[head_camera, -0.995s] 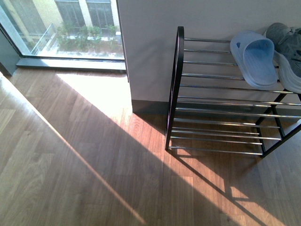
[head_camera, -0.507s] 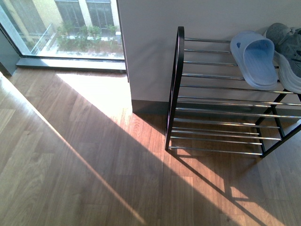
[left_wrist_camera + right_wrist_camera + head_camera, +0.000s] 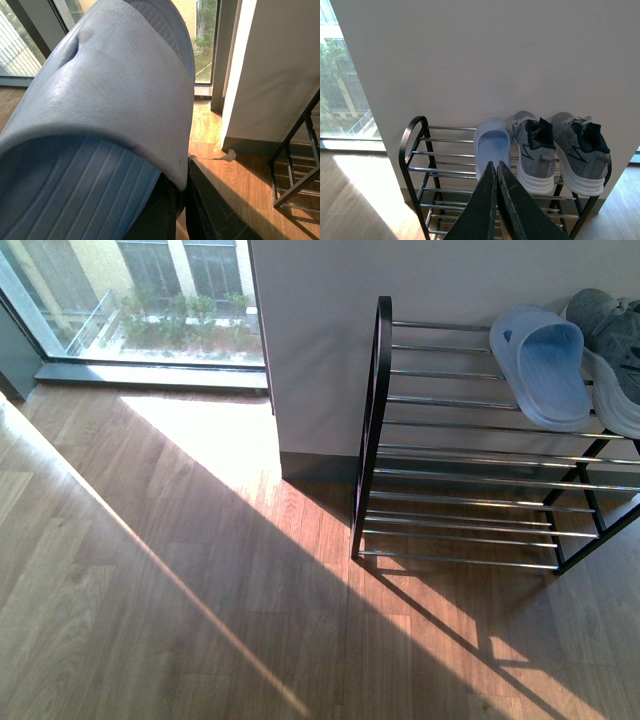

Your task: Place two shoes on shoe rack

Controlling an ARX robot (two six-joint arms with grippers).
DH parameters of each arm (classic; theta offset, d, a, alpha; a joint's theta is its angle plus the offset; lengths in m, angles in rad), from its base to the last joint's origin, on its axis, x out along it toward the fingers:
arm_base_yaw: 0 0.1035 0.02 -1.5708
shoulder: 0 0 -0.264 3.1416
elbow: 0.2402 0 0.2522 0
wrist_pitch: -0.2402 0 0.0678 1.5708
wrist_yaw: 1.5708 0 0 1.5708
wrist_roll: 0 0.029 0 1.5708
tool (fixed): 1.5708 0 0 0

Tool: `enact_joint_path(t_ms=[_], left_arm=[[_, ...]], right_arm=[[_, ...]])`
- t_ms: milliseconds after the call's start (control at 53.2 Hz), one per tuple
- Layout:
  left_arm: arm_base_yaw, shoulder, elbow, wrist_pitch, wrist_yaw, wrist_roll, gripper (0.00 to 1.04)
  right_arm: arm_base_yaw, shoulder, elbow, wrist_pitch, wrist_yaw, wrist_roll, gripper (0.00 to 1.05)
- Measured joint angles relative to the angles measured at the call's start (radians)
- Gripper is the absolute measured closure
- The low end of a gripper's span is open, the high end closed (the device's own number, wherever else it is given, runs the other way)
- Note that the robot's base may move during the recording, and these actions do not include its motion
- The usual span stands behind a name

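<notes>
The shoe rack (image 3: 440,171) stands against a white wall, black uprights with chrome rods. On its top tier two grey sneakers (image 3: 534,150) (image 3: 581,150) sit side by side, heels outward, next to a light blue slipper (image 3: 491,144). My right gripper (image 3: 496,165) hangs in front of the rack, shut and empty. My left gripper (image 3: 187,162) is shut on a second blue slipper (image 3: 110,110), which fills most of the left wrist view. The front view shows the rack (image 3: 470,425), the slipper (image 3: 545,365) and part of one sneaker (image 3: 618,345), but neither arm.
A white wall (image 3: 400,280) rises behind the rack. A floor-length window (image 3: 150,290) lies to its left. Wooden floor (image 3: 200,590), partly sunlit, spreads in front. The rack's lower tiers (image 3: 460,535) hold nothing.
</notes>
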Motion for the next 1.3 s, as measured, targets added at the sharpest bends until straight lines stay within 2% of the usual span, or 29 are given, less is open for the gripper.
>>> enact_joint_path(t_ms=[1052, 1146, 1296], left_arm=[[0.000, 0.000, 0.000, 0.000, 0.000, 0.000, 1.03], [0.000, 0.000, 0.000, 0.000, 0.000, 0.000, 1.03], [0.000, 0.000, 0.000, 0.000, 0.000, 0.000, 1.03]], right_arm=[[0.000, -0.456, -0.001, -0.439, 0.000, 0.000, 1.03], [0.000, -0.563, 0.000, -0.580, 0.000, 0.000, 1.03], [0.000, -0.619, 0.000, -0.607, 0.001, 0.000, 1.03]])
